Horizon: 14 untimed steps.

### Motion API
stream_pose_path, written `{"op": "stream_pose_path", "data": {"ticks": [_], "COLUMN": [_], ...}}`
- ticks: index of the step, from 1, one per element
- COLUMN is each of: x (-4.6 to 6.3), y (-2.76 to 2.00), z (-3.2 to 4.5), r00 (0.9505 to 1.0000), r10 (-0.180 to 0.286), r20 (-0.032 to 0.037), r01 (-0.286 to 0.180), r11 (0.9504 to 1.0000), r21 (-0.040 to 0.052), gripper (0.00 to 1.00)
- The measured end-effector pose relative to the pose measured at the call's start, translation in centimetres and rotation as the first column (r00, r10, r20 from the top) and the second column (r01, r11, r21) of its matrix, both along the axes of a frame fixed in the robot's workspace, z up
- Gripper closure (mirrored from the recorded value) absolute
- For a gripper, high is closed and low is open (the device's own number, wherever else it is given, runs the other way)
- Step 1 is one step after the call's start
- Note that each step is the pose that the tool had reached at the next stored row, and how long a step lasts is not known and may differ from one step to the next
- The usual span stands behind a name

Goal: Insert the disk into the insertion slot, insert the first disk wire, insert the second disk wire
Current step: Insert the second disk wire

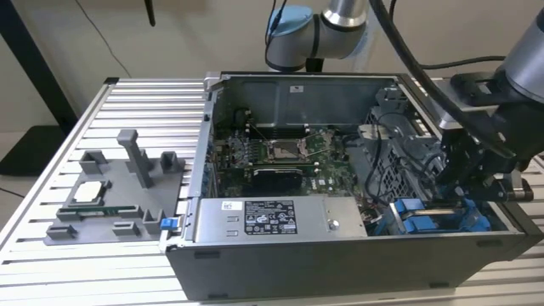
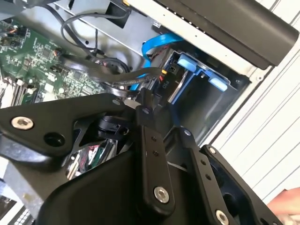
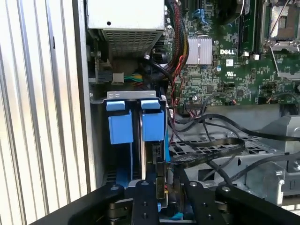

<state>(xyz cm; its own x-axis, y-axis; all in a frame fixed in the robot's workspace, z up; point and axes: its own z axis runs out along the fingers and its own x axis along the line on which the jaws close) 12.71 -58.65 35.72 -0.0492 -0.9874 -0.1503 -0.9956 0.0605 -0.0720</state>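
Where pale walls rise, ribbed aluminium table point(image 1: 127, 102).

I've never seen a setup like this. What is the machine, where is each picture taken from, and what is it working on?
This is one grey jointed robot arm with a black claw at its end. The exterior view comes from a camera standing apart. Both wrist views come from cameras riding on the arm, looking down past the claw.

On the silver slatted table stands an open grey computer case with a green circuit board inside. Beside it, on the exterior view's left, is a grey plastic holder carrying small parts.

The claw is lowered into the case, among black cables, close to the bright blue plastic tabs at the grey metal drive cage.
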Motion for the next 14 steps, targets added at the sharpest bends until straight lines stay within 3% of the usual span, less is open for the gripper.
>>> {"op": "stream_pose_path", "data": {"ticks": [13, 14], "x": [0.0, 0.0], "y": [0.00, 0.00], "z": [5.68, 5.86], "r00": [1.0000, 1.0000], "r10": [-0.001, -0.001], "r20": [-0.0084, -0.0092], "r01": [0.001, 0.001], "r11": [1.0000, 1.0000], "r21": [0.0001, 0.0001], "gripper": [0.00, 0.00]}}
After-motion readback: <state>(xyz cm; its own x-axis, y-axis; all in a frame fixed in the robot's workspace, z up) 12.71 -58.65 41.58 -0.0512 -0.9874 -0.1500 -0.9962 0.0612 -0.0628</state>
